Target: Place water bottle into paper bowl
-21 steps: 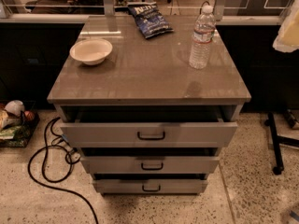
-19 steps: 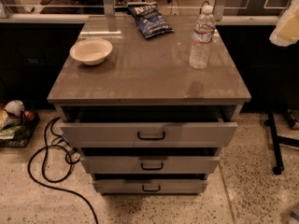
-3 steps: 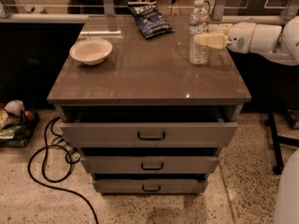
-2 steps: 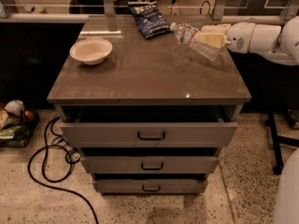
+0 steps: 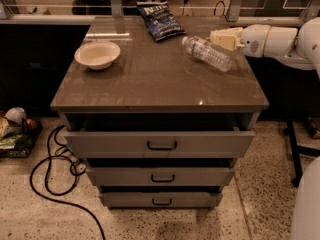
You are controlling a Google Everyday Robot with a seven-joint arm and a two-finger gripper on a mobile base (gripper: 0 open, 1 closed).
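The water bottle [image 5: 208, 53] lies on its side on the right part of the cabinet top [image 5: 155, 84]. Its white cap points left toward the chip bag and its base points right. My gripper [image 5: 224, 39] reaches in from the right and sits just behind and above the bottle's base end, touching or nearly touching it. The paper bowl [image 5: 97, 54] stands upright and empty at the left of the top, well away from the bottle and the gripper.
A dark blue chip bag [image 5: 160, 20] lies at the back centre of the top. The top drawer [image 5: 160, 143] stands pulled out, with two more drawers below it. A black cable [image 5: 55, 176] loops on the floor at the left. A dark stand [image 5: 295, 149] is at the right.
My arm came in from the right to the upright bottle. The bottle then tipped over to the left and now lies flat on the top. The bowl has not moved.
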